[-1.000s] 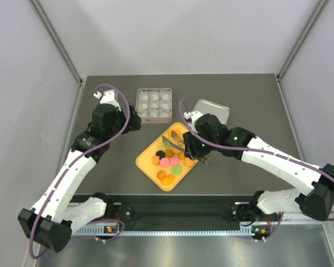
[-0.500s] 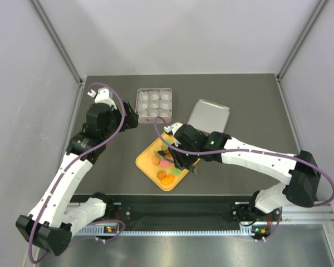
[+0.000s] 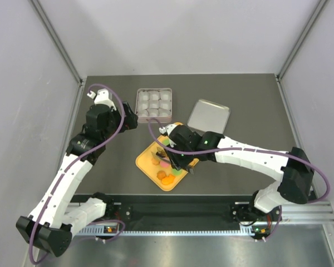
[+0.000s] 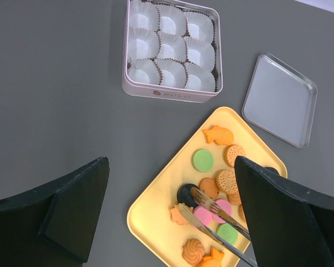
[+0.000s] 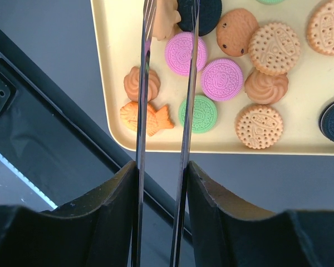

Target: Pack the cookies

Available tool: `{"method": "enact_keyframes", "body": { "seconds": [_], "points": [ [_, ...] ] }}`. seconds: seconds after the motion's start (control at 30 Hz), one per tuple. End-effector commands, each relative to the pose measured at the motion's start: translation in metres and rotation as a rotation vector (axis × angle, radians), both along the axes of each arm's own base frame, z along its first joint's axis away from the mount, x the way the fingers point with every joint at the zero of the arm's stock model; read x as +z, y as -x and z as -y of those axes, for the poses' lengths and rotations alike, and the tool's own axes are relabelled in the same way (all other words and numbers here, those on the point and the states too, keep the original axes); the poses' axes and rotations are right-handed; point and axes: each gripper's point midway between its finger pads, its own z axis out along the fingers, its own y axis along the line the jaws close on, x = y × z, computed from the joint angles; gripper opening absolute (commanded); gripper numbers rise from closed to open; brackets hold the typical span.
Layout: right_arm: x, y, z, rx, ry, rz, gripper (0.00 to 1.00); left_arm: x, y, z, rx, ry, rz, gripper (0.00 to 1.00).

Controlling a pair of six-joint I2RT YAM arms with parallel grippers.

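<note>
Where the right claw's [image 5: 161,189] tongs [image 5: 187,111] cross the tray rim [image 5: 108,55], cookies [image 5: 221,79] crowd.

Bright, even, diffuse overhead light, faint soft shadows; cookies [image 5: 221,79] sharp in wrist views, left gripper [image 4: 171,164] near the lens slightly blurred.

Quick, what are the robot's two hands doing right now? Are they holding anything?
Left gripper: open, fingers wide apart, holding nothing.
Right gripper: shut on the metal tongs.
</note>
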Motion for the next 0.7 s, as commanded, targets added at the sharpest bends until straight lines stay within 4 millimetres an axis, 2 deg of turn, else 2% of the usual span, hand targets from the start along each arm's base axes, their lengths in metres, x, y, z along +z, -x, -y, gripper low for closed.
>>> {"method": "enact_keyframes", "body": {
  "seconds": [0.0,0.37,0.53,0.67],
  "points": [
    [0.018,-0.001,-0.021,0.035,-0.064,0.035,0.39,0.005,-0.001,-0.001,-0.006,0.008,0.029,0.99],
    [0.006,0.002,-0.017,0.043,-0.029,0.016,0.39,0.002,-0.003,0.002,-0.026,0.015,0.028,0.99],
    [0.001,0.003,-0.015,0.045,-0.013,0.009,0.34,-0.003,-0.005,0.004,-0.032,0.018,0.017,0.99],
    [0.006,0.001,-0.014,0.041,-0.014,0.012,0.26,-0.004,-0.005,0.002,-0.028,0.016,0.018,0.99]
  ]
}}
